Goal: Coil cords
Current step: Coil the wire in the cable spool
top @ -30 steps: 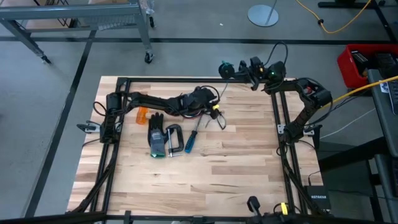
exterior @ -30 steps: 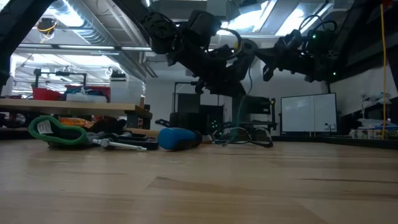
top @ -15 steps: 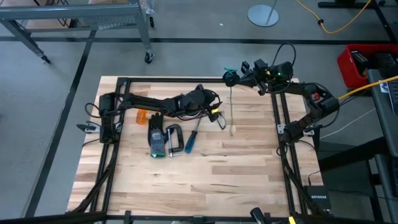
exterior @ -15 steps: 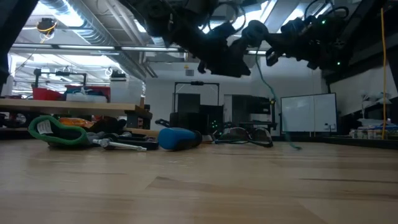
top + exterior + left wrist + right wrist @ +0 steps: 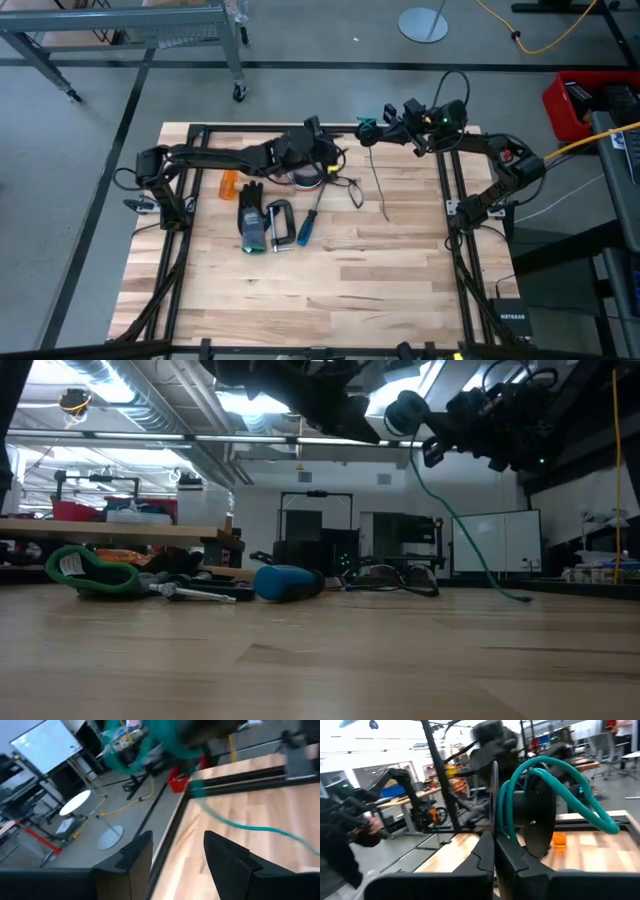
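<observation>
Right gripper (image 5: 366, 128): raised over the table's far edge, fingers pressed together on the rim of a black spool, several loops of the teal cord wound around it in the right wrist view.

Teal cord: part coiled at the right gripper, the rest hanging down as a loose tail; in the low view it slopes from the gripper to the tabletop, its free end lying on the wood (image 5: 522, 598).

Left gripper (image 5: 312, 125): lifted near the far edge, just beside the right gripper, jaws partly open and holding nothing; the left wrist view shows bare table between the two fingers, the teal cord crossing beyond them.

Black-framed glasses (image 5: 349, 190): lying on the table near the screwdriver (image 5: 307, 222), untouched, as far as the high view shows.

Other items: a black glove (image 5: 253, 215), a metal clamp (image 5: 279, 223), a small orange object (image 5: 229, 184) and a tape roll (image 5: 305, 178) sit on the wooden table (image 5: 330, 290), all apart from both grippers.

Progress: early to middle, by the look of it. One cord is partly wound, its tail not yet gathered.

Left to do: judging from the layout, finish winding the teal tail, then set that coil down.
</observation>
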`<action>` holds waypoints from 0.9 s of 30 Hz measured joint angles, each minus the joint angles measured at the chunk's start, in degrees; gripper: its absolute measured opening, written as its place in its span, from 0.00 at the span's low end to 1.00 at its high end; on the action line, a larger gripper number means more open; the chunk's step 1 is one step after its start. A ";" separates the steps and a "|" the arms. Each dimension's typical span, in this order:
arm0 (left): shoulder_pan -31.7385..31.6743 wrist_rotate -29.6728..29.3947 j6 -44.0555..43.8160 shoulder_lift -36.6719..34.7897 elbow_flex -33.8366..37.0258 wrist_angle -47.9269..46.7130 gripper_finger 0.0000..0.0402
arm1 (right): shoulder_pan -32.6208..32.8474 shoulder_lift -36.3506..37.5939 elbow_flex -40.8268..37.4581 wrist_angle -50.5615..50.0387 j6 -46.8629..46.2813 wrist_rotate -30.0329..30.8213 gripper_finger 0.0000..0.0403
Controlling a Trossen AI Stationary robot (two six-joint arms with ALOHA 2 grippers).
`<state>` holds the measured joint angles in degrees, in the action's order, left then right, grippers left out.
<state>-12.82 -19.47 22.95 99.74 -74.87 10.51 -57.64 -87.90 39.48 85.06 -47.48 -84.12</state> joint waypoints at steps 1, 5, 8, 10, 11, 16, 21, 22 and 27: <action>-0.55 -0.02 0.19 -0.02 0.00 -0.02 0.43 | 0.73 0.00 0.00 -0.04 0.11 -0.14 0.00; -2.51 -0.04 0.40 -0.02 0.02 1.41 0.41 | 4.02 0.00 -0.02 0.02 1.29 -0.97 0.00; -3.24 0.03 1.24 -0.07 0.02 2.43 0.38 | 5.79 0.00 -0.02 0.04 1.39 -1.07 0.00; -3.47 2.03 1.23 -0.07 0.02 2.70 0.36 | 6.68 0.00 -0.02 0.02 1.44 -1.07 0.00; -3.50 3.71 1.21 -0.07 0.02 2.80 0.35 | 7.05 0.00 -0.02 0.02 1.46 -1.07 0.00; -2.69 8.73 1.28 -0.04 0.02 3.25 0.31 | 7.18 0.00 -0.02 0.04 1.46 -1.07 0.00; -2.34 9.05 1.49 -0.04 0.02 7.14 0.30 | 7.37 0.00 -0.02 0.02 1.49 -1.05 0.00; -2.26 9.22 1.49 -0.04 0.02 7.74 0.30 | 7.49 0.00 -0.02 0.02 1.49 -1.03 0.00; -2.15 10.56 1.49 -0.04 0.02 8.68 0.30 | 7.49 0.00 -0.03 -0.02 1.51 -1.03 0.00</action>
<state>-14.97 -8.91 24.45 99.70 -74.85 19.19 -50.15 -87.90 39.46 85.04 -45.98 -85.14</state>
